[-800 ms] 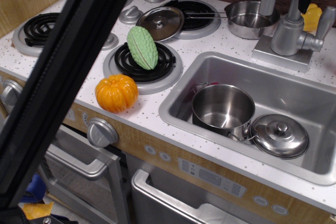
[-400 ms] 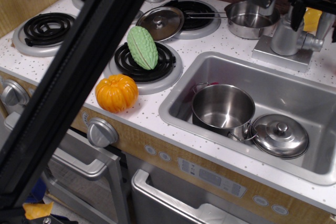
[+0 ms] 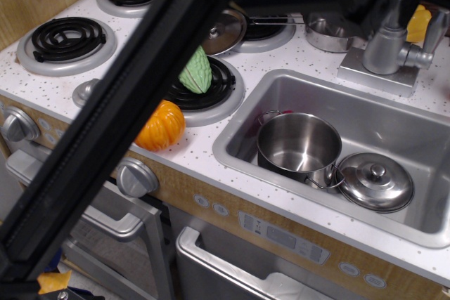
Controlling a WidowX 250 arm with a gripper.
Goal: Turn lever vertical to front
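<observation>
Because the black robot arm (image 3: 119, 124) crosses the view from the lower left to the upper right, the near half of the scene is partly hidden: the orange pumpkin (image 3: 163, 126) and the green gourd (image 3: 195, 75) on the front burner (image 3: 218, 89) show only in part. Farther right, the sink (image 3: 422, 138) holds an open steel pot (image 3: 299, 147) with a lid (image 3: 375, 182) touching beside it. At the far right corner stands the faucet (image 3: 385, 46); the lever (image 3: 430, 38) juts from its body toward the right and angles upward, its long axis oblique rather than toward the front. By this evidence the turn appears not yet done. Dark arm structure sits at the top right near the faucet; the fingers cannot be distinguished, so their opening and any hold cannot be told.
</observation>
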